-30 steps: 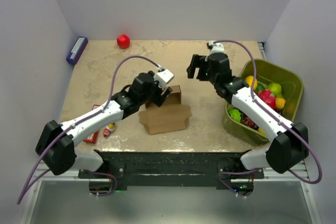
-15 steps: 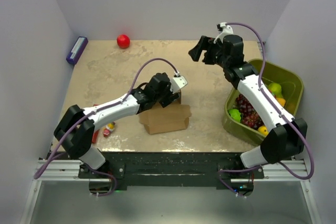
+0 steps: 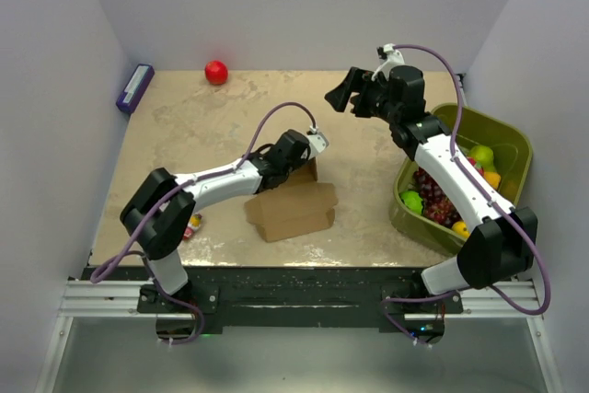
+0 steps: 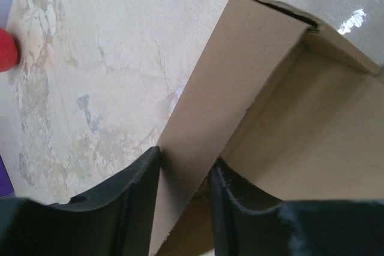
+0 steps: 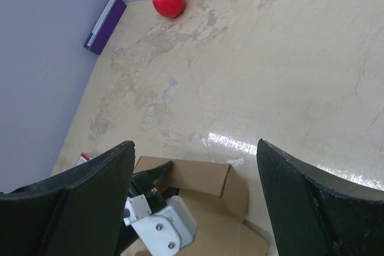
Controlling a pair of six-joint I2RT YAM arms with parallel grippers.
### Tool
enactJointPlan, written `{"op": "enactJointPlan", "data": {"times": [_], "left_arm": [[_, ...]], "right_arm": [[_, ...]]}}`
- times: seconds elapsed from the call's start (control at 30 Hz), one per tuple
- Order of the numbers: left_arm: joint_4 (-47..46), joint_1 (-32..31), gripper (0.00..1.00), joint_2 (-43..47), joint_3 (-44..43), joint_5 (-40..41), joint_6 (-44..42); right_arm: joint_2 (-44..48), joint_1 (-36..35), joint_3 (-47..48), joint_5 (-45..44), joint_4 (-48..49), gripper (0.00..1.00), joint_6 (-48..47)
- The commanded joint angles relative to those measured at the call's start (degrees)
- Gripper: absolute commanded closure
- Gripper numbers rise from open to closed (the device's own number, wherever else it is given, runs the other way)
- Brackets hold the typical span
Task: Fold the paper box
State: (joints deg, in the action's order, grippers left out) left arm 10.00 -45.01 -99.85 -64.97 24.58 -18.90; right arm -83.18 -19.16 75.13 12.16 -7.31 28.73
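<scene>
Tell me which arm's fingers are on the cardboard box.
The left fingers pinch a raised flap of the cardboard box; the right fingers hang wide open above the table, touching nothing.

Paper box (image 3: 293, 207) sits mid-bench (image 3: 184, 135), a touch toward the near edge. Left pincer (image 3: 304, 165) is at its rear, one upright wall between the fingers (image 4: 141, 202). Right pincer (image 3: 346, 98) hangs over the far right, well apart from it. Bin (image 3: 479, 117) at the right edge, fruit (image 3: 433, 195) inside. Ball (image 3: 215, 72) by the far edge, small box (image 3: 134, 87) in the far left corner.
</scene>
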Motion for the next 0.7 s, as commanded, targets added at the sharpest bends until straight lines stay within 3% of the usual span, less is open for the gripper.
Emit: {"op": "enactJointPlan", "data": {"times": [0.0, 0.17, 0.37, 0.5, 0.67], "left_arm": [[-0.77, 1.15, 0.66, -1.57, -3.23, 4.69, 2.02], [-0.16, 3.44, 0.73, -2.36, -4.2, 2.85, 4.65], [3.61, 8.7, 0.77, -4.38, -6.92, -4.43, 10.98], [6.69, 11.17, 0.78, -6.4, -8.68, -7.7, 14.41], [8.81, 13.02, 0.79, -8.25, -10.18, -10.33, 16.87]], "right_arm": [[2.66, -0.09, 0.36, 1.46, 0.82, 0.15, 0.36], [4.16, -0.09, 1.42, -0.12, -2.88, 0.16, -1.22], [5.39, -0.18, 1.69, -0.82, -14.82, 0.17, -5.61], [8.29, -0.09, -4.09, 1.27, -19.93, 0.17, -6.5], [12.85, -0.18, -11.57, 5.41, -18.98, 0.18, -2.9]]}}
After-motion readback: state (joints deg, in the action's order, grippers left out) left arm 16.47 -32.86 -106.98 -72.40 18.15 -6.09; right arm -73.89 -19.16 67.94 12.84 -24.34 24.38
